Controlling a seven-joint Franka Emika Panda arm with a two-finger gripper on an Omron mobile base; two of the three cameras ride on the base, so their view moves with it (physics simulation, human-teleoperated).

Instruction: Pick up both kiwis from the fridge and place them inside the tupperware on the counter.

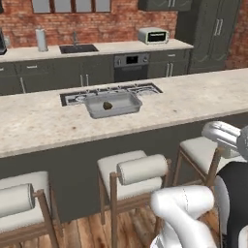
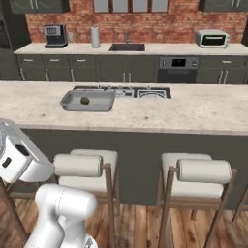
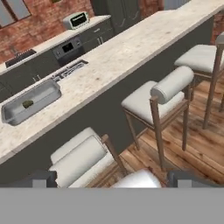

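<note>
One small dark olive-brown egg-shaped kiwi [image 1: 107, 105] lies inside the shallow grey translucent rectangular tupperware [image 1: 127, 109] on the beige speckled stone counter [image 1: 193, 99], its long axis too small to judge, while the gripper's [image 3: 112, 178] dark fingertips stand apart, holding nothing.

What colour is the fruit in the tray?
Dark olive-brown; the kiwi shows best in the left base view, inside the grey tray.

I see one dark olive-brown kiwi [image 1: 107, 105] lying inside the shallow grey translucent tupperware [image 1: 127, 108], near its middle. The tupperware sits flat on the beige speckled counter [image 1: 193, 97], toward its far edge, touching the cooktop's front.
</note>
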